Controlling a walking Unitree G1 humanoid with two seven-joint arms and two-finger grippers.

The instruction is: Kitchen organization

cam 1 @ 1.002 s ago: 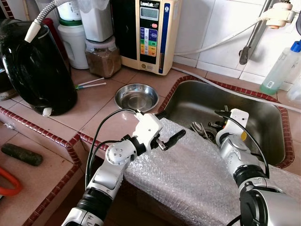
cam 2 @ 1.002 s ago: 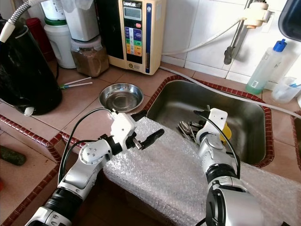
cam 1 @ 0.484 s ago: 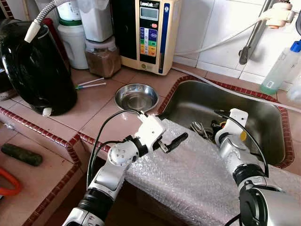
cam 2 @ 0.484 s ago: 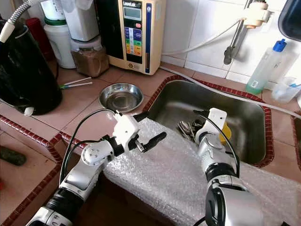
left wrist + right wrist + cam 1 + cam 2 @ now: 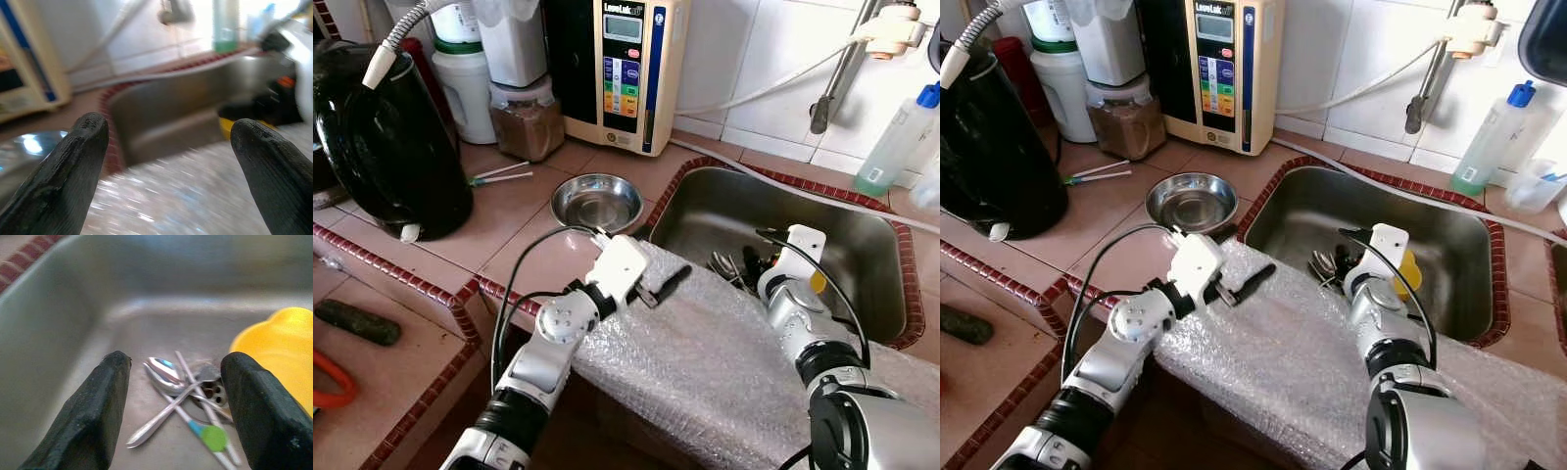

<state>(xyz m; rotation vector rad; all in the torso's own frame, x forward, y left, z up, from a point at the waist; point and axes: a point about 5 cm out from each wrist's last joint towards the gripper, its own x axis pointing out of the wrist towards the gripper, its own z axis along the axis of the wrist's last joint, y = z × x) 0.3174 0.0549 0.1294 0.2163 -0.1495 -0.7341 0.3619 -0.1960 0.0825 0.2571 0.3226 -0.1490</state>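
Note:
My left gripper (image 5: 668, 281) hovers open just above the sheet of bubble wrap (image 5: 705, 362) draped over the counter's front edge, pointing toward the steel sink (image 5: 705, 211). In its wrist view, the left gripper (image 5: 168, 166) has nothing between its fingers. A steel bowl (image 5: 598, 201) sits empty on the tiled counter beside the sink. My right gripper (image 5: 173, 396) reaches down into the sink, open, above a heap of spoons and cutlery (image 5: 171, 382) at the drain. A yellow dish (image 5: 274, 342) lies next to the cutlery.
A black kettle (image 5: 386, 137) stands at the left, a water ioniser (image 5: 626, 69) and a jar of brown powder (image 5: 527, 117) at the back. Thin sticks (image 5: 501, 176) lie on the counter. A soap bottle (image 5: 896, 137) stands behind the sink. A cucumber (image 5: 357, 321) lies on the lower ledge.
My left gripper has drawn back a little toward the counter. The right gripper has shifted only slightly in the sink.

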